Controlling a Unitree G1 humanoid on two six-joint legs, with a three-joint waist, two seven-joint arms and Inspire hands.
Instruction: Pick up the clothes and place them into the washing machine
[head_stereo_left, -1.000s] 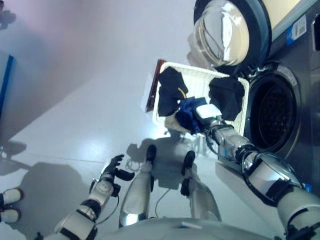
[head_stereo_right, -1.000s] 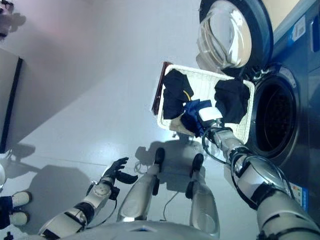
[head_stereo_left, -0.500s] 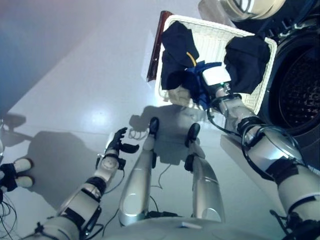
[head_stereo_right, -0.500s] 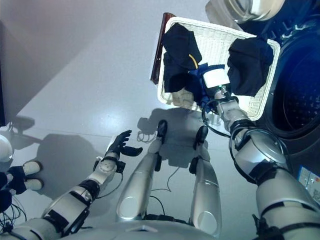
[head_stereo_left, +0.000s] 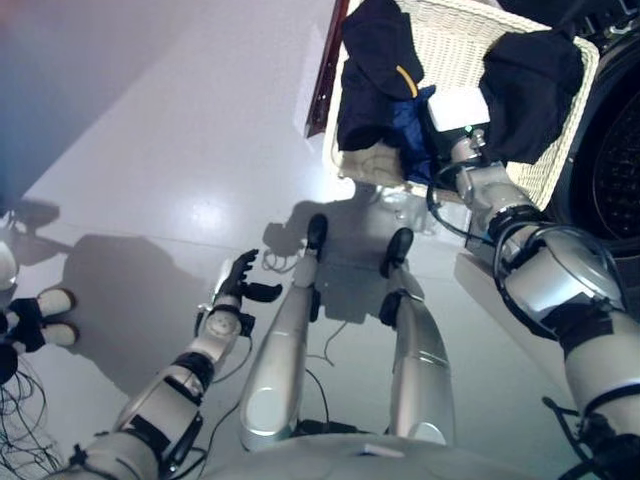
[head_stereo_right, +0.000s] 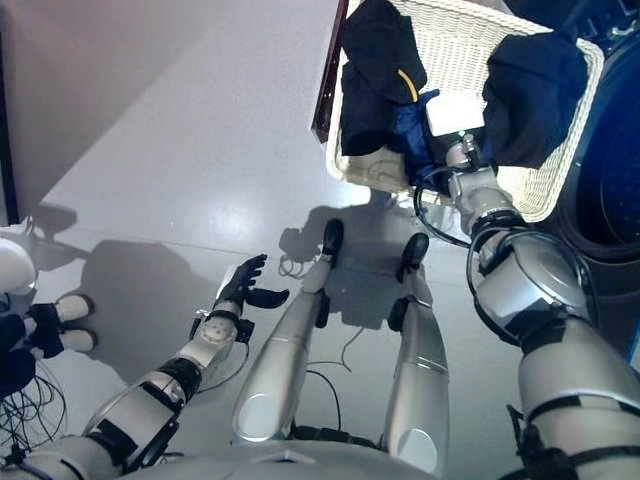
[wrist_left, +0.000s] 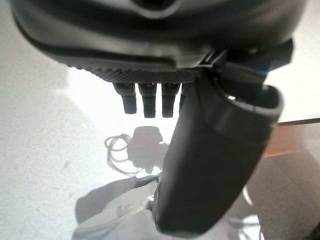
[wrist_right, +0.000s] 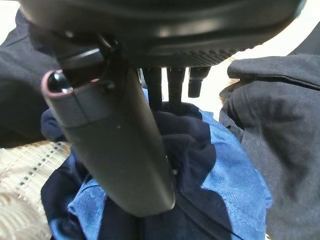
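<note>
A white wicker basket (head_stereo_left: 450, 40) stands on the floor beside the open washing machine (head_stereo_left: 615, 150). A black garment with a yellow detail (head_stereo_left: 375, 60) lies inside it at the left and another dark garment (head_stereo_left: 530, 85) at the right. Between them lies a blue and navy garment (wrist_right: 235, 170). My right hand (head_stereo_left: 460, 108) reaches into the basket onto that blue garment. Its thumb (wrist_right: 115, 140) is straight and its fingertips touch the folds. My left hand (head_stereo_left: 232, 292) hangs open low over the floor, holding nothing.
A dark red-brown board (head_stereo_left: 325, 70) lies against the basket's left side. A person's white shoes (head_stereo_right: 60, 325) stand at the far left, with thin cables on the floor there. Grey floor spreads between them and the basket.
The camera has tilted down, so basket and machine sit higher in the picture. My right hand stays on the blue garment. The left hand has hardly moved.
</note>
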